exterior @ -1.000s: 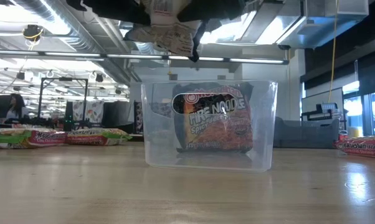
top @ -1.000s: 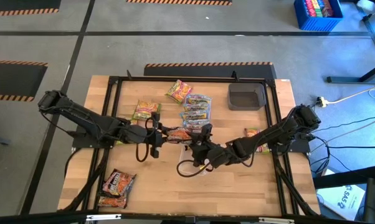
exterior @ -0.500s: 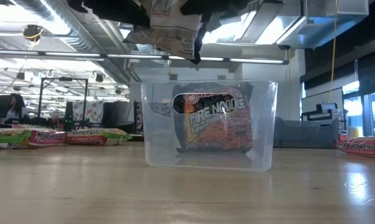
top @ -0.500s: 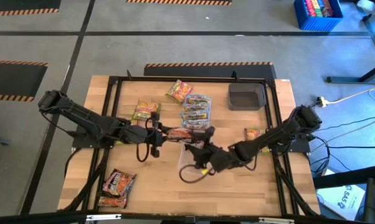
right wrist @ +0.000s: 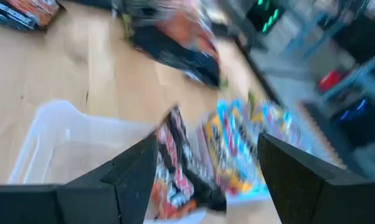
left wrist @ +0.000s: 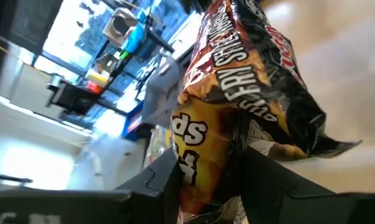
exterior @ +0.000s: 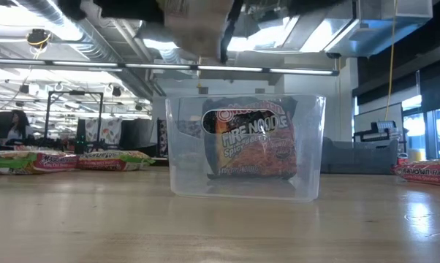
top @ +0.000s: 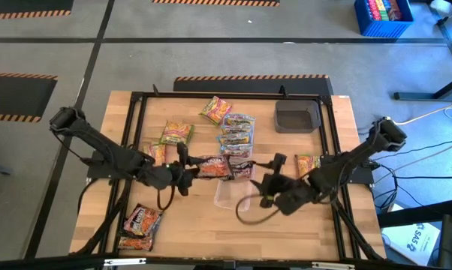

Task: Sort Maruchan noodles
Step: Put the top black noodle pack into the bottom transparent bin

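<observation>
Gripping a dark maroon packet (left wrist: 228,118) in the left claw (left wrist: 206,177), both fingers closed on its lower end, with most of the wrapper sticking out ahead of the fingers. Holding it above the surface (top: 188,225), just beside the clear tub (top: 232,193) at the middle. Already containing one maroon packet (exterior: 253,142), standing on edge about mid-tub, in front of a row of pale blue-orange ones.

Hanging open and empty: the right claw (right wrist: 209,177), just on the tub's other side.

Lying unsorted farther back: yellow-green-red packets (top: 176,133), left of the dark grey tray (top: 297,116). Resting at the near left corner: more maroon packets (top: 140,223).

Probably carrying the held packet to the tub to join its match. Doing this well means:
- centring the packet's free end over the tub's opening before lowering, since the crinkly wrapper droops and may catch the rim;
- tipping it on edge, to slide in alongside the maroon packet already inside;
- releasing low, inside the walls, to avoid nudging the light tub;
- keeping the right claw clear of the left arm's path.
</observation>
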`<state>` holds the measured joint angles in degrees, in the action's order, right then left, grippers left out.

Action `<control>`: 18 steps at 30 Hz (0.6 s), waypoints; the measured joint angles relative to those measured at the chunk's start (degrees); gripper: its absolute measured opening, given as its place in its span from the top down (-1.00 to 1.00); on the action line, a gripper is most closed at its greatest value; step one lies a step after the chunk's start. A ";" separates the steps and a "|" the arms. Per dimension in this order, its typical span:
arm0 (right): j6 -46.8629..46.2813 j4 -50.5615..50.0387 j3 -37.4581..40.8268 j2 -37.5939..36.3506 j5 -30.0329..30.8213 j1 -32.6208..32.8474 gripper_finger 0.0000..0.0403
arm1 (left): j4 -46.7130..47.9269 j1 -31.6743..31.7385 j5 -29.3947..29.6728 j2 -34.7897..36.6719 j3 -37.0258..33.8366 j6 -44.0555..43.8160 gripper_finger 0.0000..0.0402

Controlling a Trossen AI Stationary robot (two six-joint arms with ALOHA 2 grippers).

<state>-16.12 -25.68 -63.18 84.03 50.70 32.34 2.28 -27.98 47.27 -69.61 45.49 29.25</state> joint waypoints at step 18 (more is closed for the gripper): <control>-18.08 47.44 27.51 -13.57 -57.90 -31.15 -0.28 | -27.05 -4.33 22.44 -18.78 0.01 41.44 0.37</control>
<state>-34.21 21.76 -35.67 70.46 -7.20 1.19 -24.76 -32.32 69.72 -88.39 45.50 70.69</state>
